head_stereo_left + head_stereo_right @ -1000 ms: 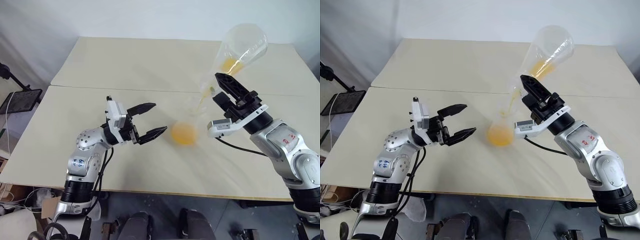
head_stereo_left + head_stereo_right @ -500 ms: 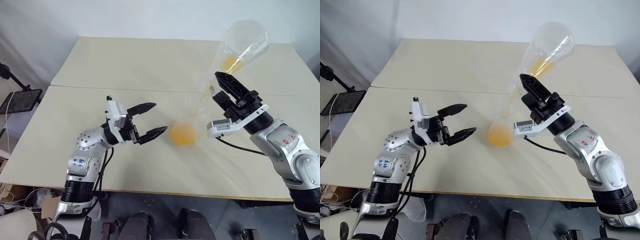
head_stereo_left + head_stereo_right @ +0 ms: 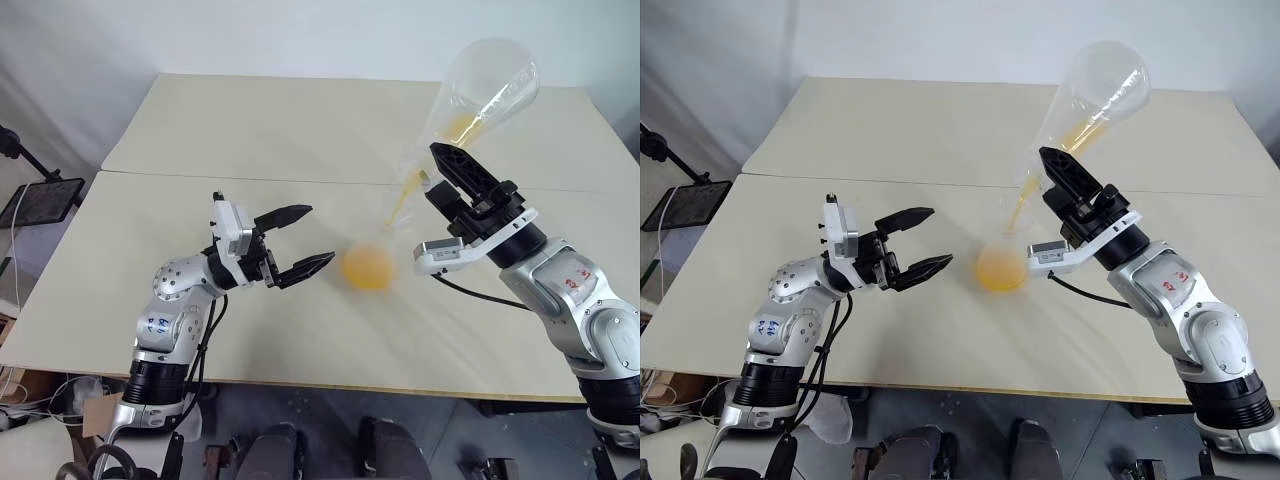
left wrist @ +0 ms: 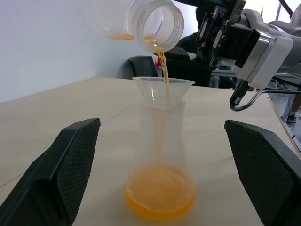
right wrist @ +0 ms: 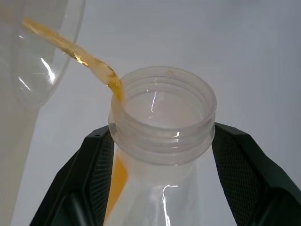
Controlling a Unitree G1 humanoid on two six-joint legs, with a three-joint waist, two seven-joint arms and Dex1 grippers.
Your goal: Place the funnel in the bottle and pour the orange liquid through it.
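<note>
Pouring orange liquid (image 4: 160,188) through funnel (image 4: 163,88) into bottle (image 4: 160,155).
Left pincer (image 3: 291,244) gaping wide, empty, just left of bottle standing on bench (image 3: 150,230); right pincer (image 3: 447,172) clamped on neck of tipped flask (image 3: 480,95), above and right of bottle, stream falling into funnel.

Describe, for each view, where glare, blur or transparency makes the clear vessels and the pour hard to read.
Left eye view: the bottle almost vanishes against the table; its orange liquid looks like a soft blob. Left wrist view: the funnel and stream are sharp, the near fingers softer. Right wrist view: white glints ring the flask mouth, and the tilted wall smears the backdrop.
</note>
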